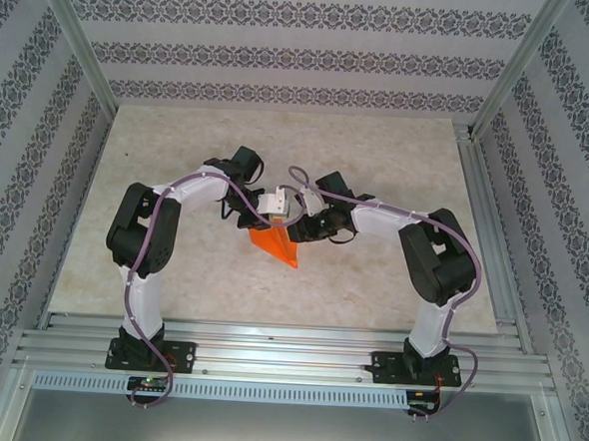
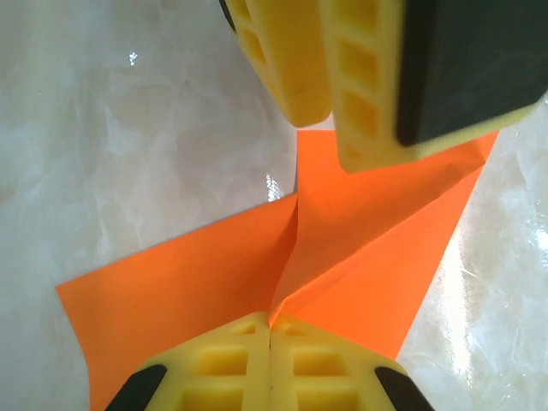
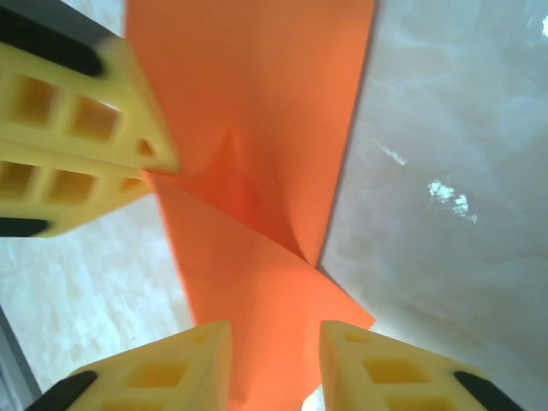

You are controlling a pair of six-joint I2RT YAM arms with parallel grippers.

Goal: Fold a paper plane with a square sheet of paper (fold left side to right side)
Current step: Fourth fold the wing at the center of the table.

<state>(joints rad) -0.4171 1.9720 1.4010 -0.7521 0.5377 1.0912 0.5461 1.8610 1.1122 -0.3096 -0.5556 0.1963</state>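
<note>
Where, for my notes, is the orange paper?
Top view: the thin bright orange paper sheet lies centrally between left end effector and right end effector.

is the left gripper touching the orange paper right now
Touching. In the left wrist view the left gripper, shut, rests its tips on the square sheet of paper where its creases meet, with no gap showing.

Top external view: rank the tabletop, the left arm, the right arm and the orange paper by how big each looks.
1. tabletop, by far the largest.
2. left arm and right arm: they look alike, so I won't rank one above the other.
3. orange paper, smallest, and partly hidden.
</note>
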